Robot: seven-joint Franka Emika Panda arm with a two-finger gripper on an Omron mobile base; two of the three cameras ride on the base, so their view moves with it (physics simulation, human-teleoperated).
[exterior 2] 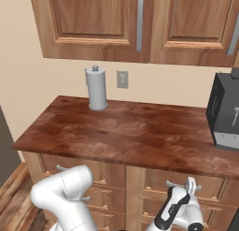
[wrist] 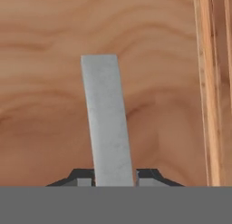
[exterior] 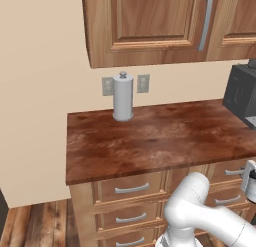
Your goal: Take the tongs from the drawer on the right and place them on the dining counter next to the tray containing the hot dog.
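One step in hand: opening the drawer. The gripper has its fingers either side of the silver handle, seemingly closed on it. Next: a straight pull outward. Tongs unseen, presumably inside. Base views add the worktop and paper towel.

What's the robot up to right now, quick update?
Gripper at a curved silver drawer handle, fingertips either side of it. Drawer front looks shut, tongs out of sight. Nothing in the way.
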